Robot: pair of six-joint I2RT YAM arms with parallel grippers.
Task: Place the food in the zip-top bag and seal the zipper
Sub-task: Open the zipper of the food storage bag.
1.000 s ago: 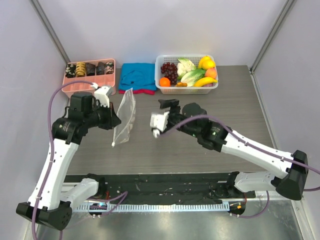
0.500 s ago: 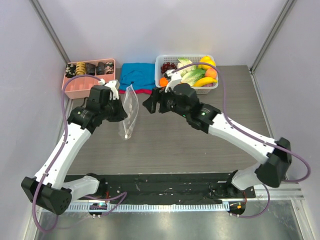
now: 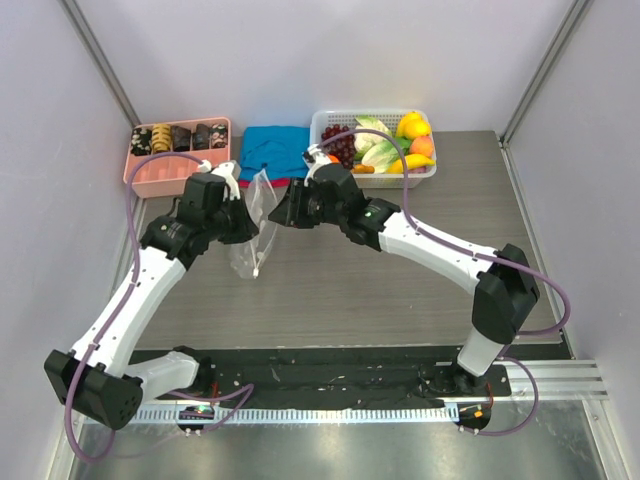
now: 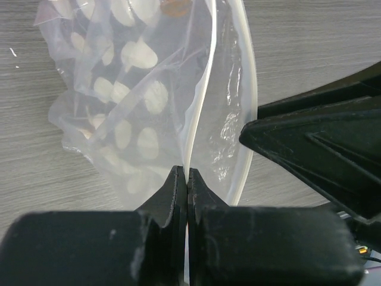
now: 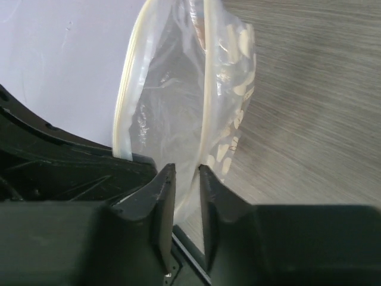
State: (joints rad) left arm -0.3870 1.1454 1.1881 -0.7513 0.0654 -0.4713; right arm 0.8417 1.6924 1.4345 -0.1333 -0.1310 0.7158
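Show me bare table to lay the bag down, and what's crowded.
Bare: table right of the right arm, in front of the white basket; also between the zip-top bag and black base rail. Crowded: far edge, with pink tray, blue cloth and basket.

The left arm [image 3: 130,300] reaches forward, its left gripper [image 4: 186,174] pinched tight on one rim of the bag [image 4: 137,89] — the right arm [image 3: 440,250] angles leftward, its right gripper [image 5: 186,170] facing it, jaws narrowly parted astride the other rim.
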